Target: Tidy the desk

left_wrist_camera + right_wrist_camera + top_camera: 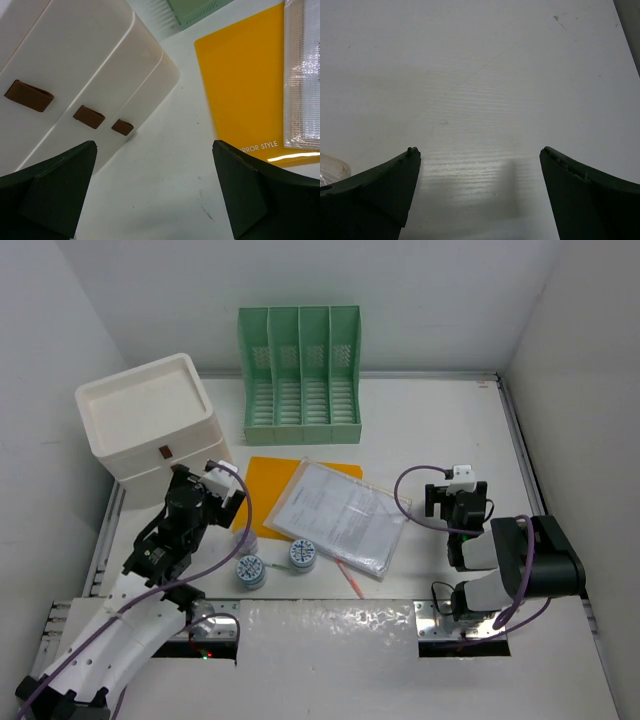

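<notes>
Hovering Wide Open Above a White Table

The table (450, 430) lies flat and fills nearly the whole floor of the white-walled booth, reaching from the arms' bases at the near edge to the back wall. From above, its longer side appears to run left to right, across the front of both arms, though the slant of the view leaves that a little uncertain. Its top is matte white, with silver metal rails (518, 455) along the side edges and a shinier strip at the near edge where the arms are bolted. Up close under the right arm, the surface shows a faint fine grain and a few dark specks.

The left tool (154, 147) has its fingers spread wide with nothing between them. It hangs over bare table between a white drawer box (150, 425) with brown pull tabs and a yellow folder (268, 480). The right tool (479, 150) is likewise spread wide and holds nothing, over a bare stretch on the right side, near the rail.

At the back stands a green file sorter (300, 365), its slots facing the arms. A clear sleeve of printed papers (340, 512) lies tilted over the folder's right part. On the near side of the folder and sleeve sit three round containers (250, 570), and a thin pink pen (350, 578) lies beside the sleeve's near edge.
</notes>
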`<action>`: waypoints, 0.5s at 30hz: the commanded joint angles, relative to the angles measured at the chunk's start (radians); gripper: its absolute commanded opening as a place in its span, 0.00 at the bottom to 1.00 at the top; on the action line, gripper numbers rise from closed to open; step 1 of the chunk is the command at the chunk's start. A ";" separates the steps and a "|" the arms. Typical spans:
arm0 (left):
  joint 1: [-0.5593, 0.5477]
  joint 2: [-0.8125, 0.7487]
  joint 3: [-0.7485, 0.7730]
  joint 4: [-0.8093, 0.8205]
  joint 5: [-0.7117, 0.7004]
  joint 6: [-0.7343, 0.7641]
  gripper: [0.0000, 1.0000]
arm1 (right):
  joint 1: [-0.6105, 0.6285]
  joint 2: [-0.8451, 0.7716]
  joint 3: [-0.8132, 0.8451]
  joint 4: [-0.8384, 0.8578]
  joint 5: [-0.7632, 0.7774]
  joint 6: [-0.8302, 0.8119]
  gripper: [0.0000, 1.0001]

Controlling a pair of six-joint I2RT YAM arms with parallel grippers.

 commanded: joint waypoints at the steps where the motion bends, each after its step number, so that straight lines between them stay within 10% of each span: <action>1: -0.009 -0.002 0.039 0.063 -0.040 -0.013 1.00 | -0.003 0.001 0.025 0.037 -0.016 -0.001 0.99; 7: -0.009 0.038 0.256 -0.032 0.020 0.085 1.00 | -0.004 -0.021 0.054 0.018 -0.012 0.000 0.99; 15: 0.001 0.266 0.654 -0.079 -0.327 0.241 0.94 | 0.063 -0.245 0.546 -0.890 -0.276 0.071 0.90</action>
